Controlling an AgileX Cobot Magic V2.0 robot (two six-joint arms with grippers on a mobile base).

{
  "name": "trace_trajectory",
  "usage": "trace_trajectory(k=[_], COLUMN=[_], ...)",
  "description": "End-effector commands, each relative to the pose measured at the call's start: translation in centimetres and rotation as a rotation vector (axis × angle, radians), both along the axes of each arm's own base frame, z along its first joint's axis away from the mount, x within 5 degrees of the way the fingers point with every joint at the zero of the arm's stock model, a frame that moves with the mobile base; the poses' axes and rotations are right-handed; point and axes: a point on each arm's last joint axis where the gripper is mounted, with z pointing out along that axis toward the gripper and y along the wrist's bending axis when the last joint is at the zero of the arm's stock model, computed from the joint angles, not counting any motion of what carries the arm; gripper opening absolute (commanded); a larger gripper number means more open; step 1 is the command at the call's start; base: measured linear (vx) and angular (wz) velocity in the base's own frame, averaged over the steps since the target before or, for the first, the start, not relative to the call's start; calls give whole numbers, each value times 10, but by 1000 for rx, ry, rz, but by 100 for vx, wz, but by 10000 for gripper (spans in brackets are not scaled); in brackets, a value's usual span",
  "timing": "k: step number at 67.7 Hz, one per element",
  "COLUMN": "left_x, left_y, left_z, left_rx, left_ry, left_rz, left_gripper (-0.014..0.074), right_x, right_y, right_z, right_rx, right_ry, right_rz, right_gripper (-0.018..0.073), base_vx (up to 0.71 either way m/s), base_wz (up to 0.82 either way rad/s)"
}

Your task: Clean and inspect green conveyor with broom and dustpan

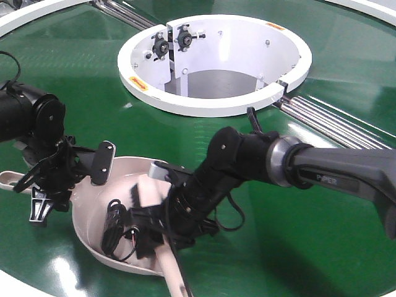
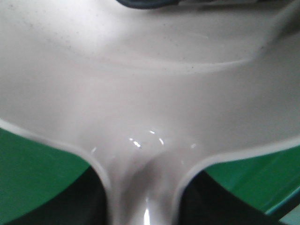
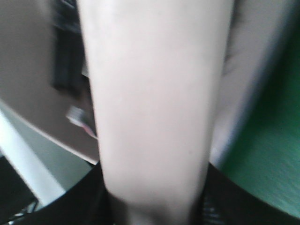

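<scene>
The pale beige dustpan [image 1: 90,219] lies on the green conveyor [image 1: 278,247] at the front left. My left gripper [image 1: 48,185] is shut on the neck of its handle. In the left wrist view the dustpan [image 2: 150,84] fills the frame, and its neck runs between the dark fingers [image 2: 89,204] of the left gripper [image 2: 143,208]. The beige broom [image 1: 148,192] stands inside the pan, dark bristles to the left and handle end pointing at the near edge. My right gripper [image 1: 158,232] is shut on it. Up close, the broom [image 3: 154,103] sits in the right gripper [image 3: 154,208].
The white central ring [image 1: 216,105] opens just behind the arms, with steel rollers [image 1: 334,120] at the seam to its right. A white outer rim [image 1: 18,288] curves along the near left edge. A black cable loop [image 1: 114,229] lies in the pan.
</scene>
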Motion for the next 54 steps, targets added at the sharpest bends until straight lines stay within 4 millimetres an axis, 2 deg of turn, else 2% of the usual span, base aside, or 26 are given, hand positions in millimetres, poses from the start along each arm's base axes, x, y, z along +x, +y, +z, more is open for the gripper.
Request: trace_trajectory(k=[1, 25, 30, 41, 54], left_x=[1, 1, 1, 1, 1], left_y=[-3, -3, -3, -2, -2], left_z=[21, 21, 21, 21, 21], left_rx=[-33, -33, -33, -32, -32], left_ry=[-80, -80, -80, -80, -80], left_rz=[12, 12, 12, 12, 12], left_gripper=[-8, -8, -8, -8, -8], right_x=[8, 30, 33, 42, 48], right_y=[10, 17, 9, -22, -68], right_z=[44, 82, 87, 99, 134], right_rx=[144, 200, 168, 37, -68], right_ry=[-86, -267, -298, -364, -484], right_rz=[-3, -54, -71, -107, -165], right_gripper=[-2, -2, -2, -2, -2], base_vx=[0, 0, 0, 0, 0], base_wz=[0, 0, 0, 0, 0])
